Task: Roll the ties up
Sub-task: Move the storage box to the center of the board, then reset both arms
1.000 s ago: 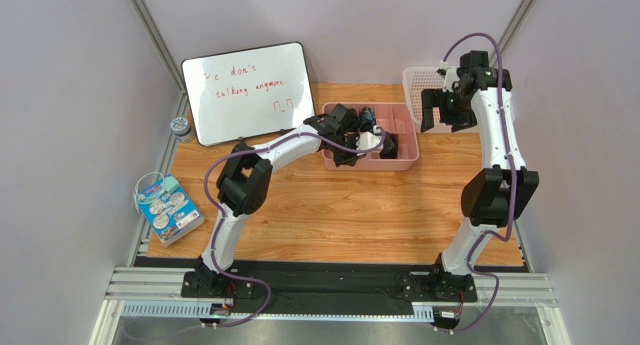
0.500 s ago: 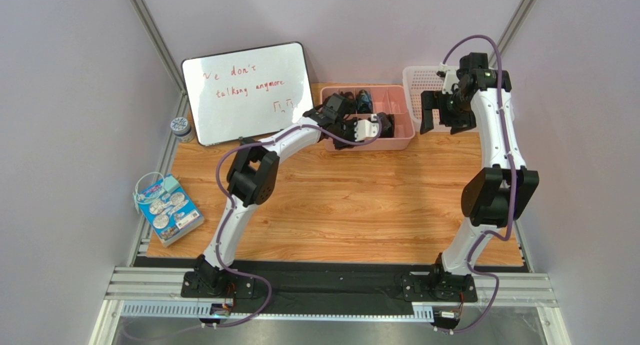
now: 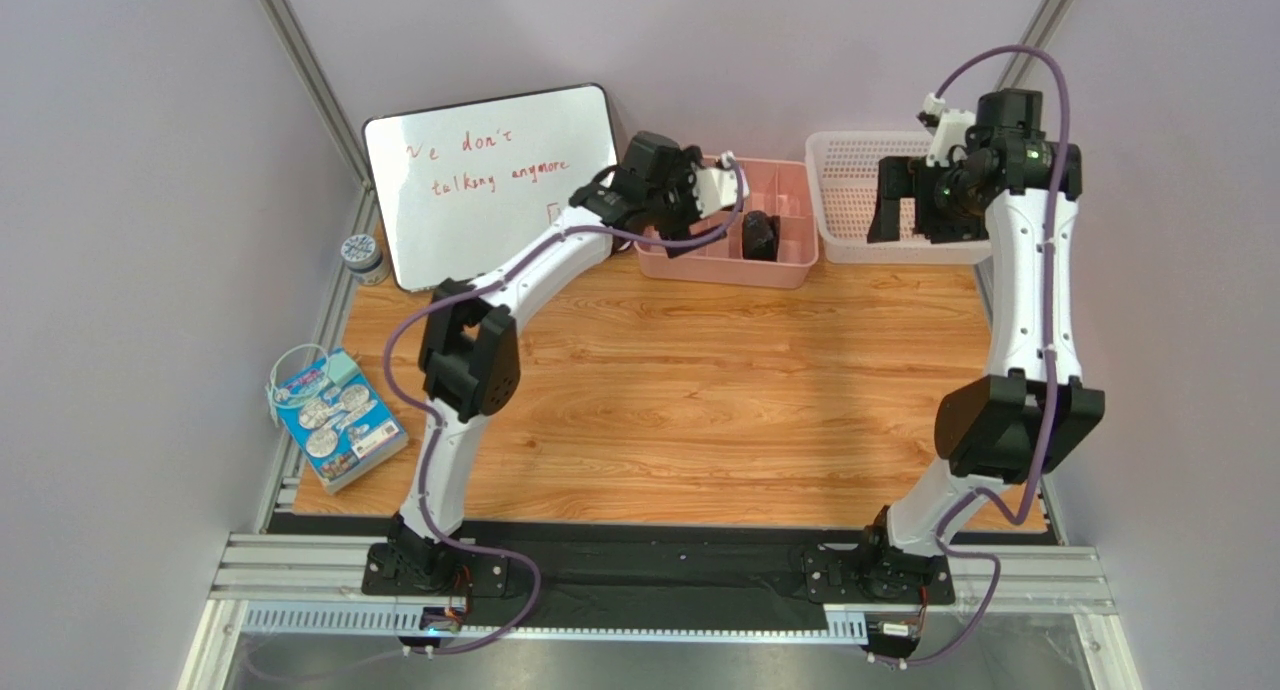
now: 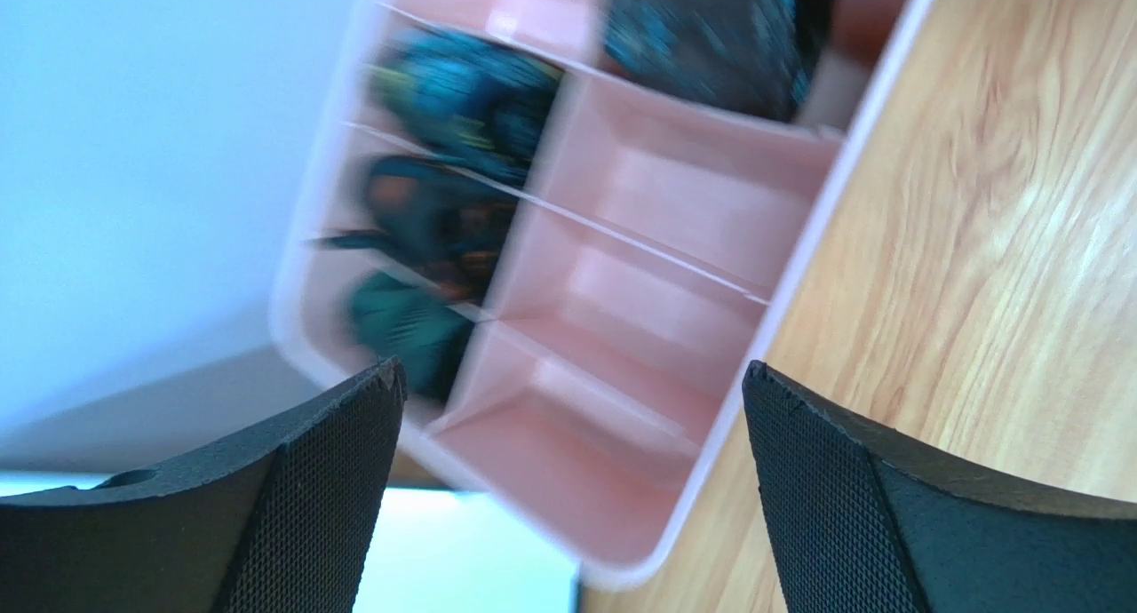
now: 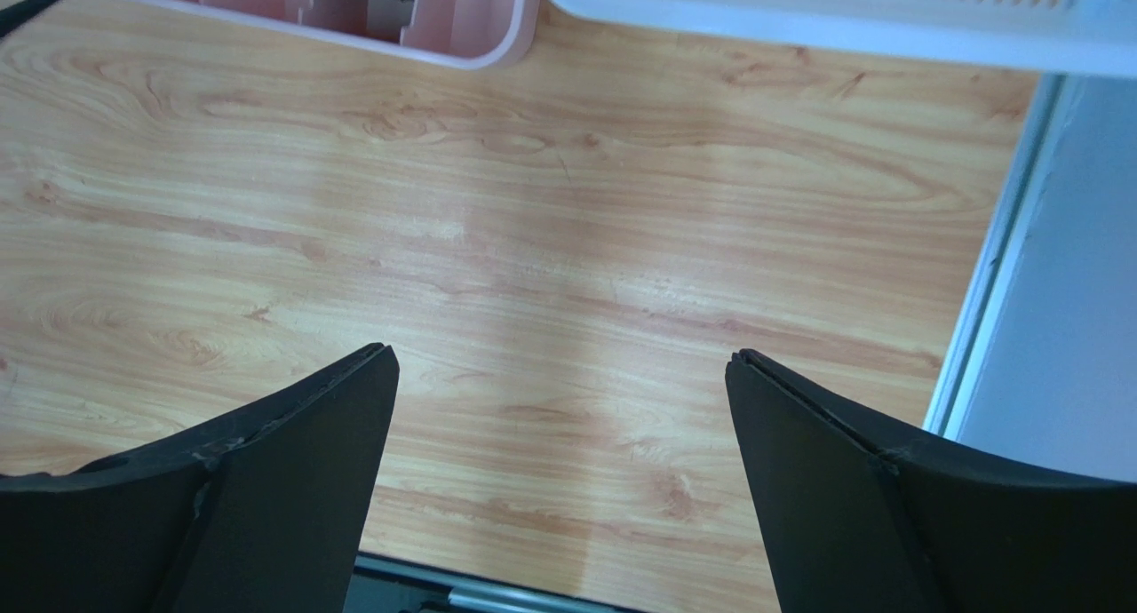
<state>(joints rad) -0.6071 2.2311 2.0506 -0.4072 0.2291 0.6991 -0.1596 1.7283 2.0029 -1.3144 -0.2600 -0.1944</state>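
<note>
- The ties [image 4: 461,100] lay as dark rolls in the pink tray [image 4: 667,187]. Three sat in one row of compartments and a fourth [image 4: 714,33] in the row beside it. The wrist picture was blurred, so how tightly each was wound could not be told.
- The tray stood at the far side of the table [image 3: 706,405], between the whiteboard [image 3: 481,180] and the white basket [image 3: 842,195].
- The left claw [image 4: 571,373] hung over the tray, released and empty, touching no roll.
- The step in hand seemed to be parting from the tray after sliding it back toward the wall. Done well, it called for a straight lift clear of the dividers, with no finger brushing a roll loose.
- The right claw [image 5: 557,357] was likewise released and empty, over bare wood near the basket's front edge.
- No unrolled tie showed on the table, and whether the basket held one could not be told.
- A booklet [image 3: 334,417] and a small jar [image 3: 361,255] sat well apart at the left edge. The tray's own walls looked like the only snag.
</note>
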